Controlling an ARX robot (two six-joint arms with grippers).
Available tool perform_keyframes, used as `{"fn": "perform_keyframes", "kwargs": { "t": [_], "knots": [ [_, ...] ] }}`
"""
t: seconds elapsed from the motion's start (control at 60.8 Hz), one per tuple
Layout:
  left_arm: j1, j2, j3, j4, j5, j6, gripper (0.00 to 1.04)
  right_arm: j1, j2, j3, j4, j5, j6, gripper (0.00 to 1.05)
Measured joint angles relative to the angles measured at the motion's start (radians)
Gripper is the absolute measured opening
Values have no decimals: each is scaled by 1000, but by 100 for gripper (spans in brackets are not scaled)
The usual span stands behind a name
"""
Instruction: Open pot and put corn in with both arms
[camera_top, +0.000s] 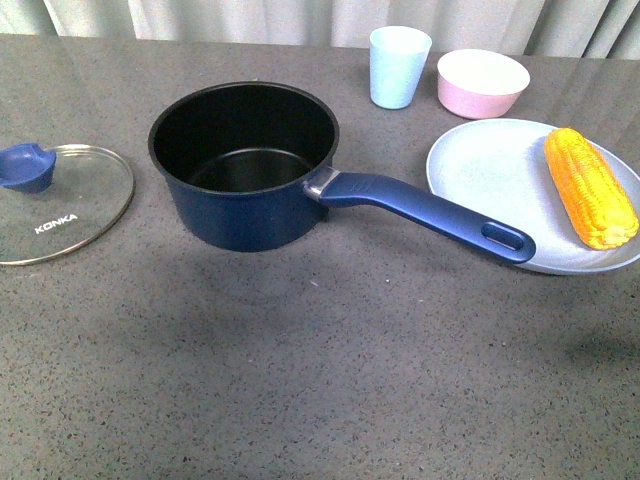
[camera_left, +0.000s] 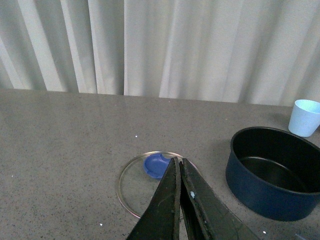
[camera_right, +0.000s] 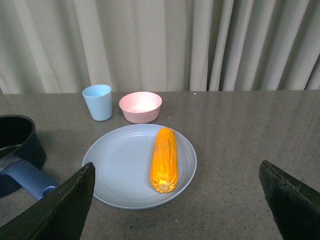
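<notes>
Pot open on the grey worktop (camera_top: 300, 400), corn not yet inside.

The navy pot (camera_top: 240, 215) stands lidless. Its glass lid (camera_top: 70, 215), printed "KONKA", lies flat to the left, apart from it. The corn (camera_top: 590, 187) lies on the pale blue plate (camera_top: 490, 170) beside the pot handle. The left end effector (camera_left: 178, 162) is pressed together on nothing, above the lid. The right end effector (camera_right: 176, 164) is spread wide, facing the corn.
</notes>
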Motion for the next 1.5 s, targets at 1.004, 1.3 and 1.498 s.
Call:
{"fn": "perform_keyframes", "kwargs": {
  "t": [1.004, 1.3, 1.498],
  "knots": [
    [0, -301, 0, -317, 0, 0, 2, 0, 0, 0, 0, 0, 0, 96],
    [0, -301, 0, -317, 0, 0, 55, 0, 0, 0, 0, 0, 0, 96],
    [0, -301, 0, -317, 0, 0, 94, 0, 0, 0, 0, 0, 0, 96]
  ]
}}
